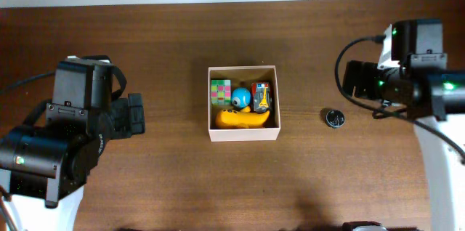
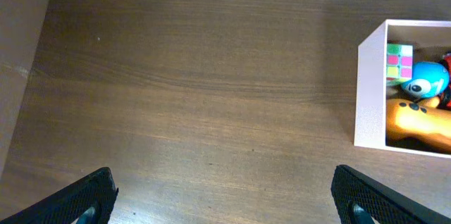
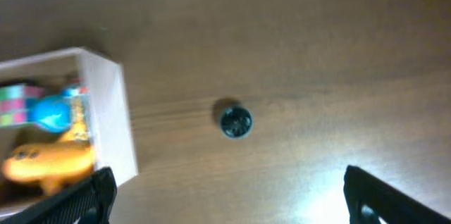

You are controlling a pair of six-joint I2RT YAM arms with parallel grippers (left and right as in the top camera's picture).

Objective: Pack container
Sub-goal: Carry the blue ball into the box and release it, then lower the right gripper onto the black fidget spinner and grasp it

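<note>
Hanging over the left part of the dark brown wooden table, left gripper faces the middle of the table; fingers spread wide at the lower corners of its wrist view, bare wood between them, nothing held. Right gripper hangs over the right part, likewise facing inward, fingers wide apart, nothing between them. Square open-topped container with thin white walls and tan cardboard inside sits mid-table, well apart from both grippers, open wood on all four sides. Inside: multicoloured puzzle cube against the left wall, round blue toy just beside it, red and black toy car near the right wall, orange plastic toy lying along the front wall. A strip of tan floor shows free along the back wall. Small dark round disc lies flat on the wood between the container and the right gripper, apart from the right wall, touching nothing. Far table edge meets a pale wall at the top of the overhead view. Print on the toy car is too small to read.
</note>
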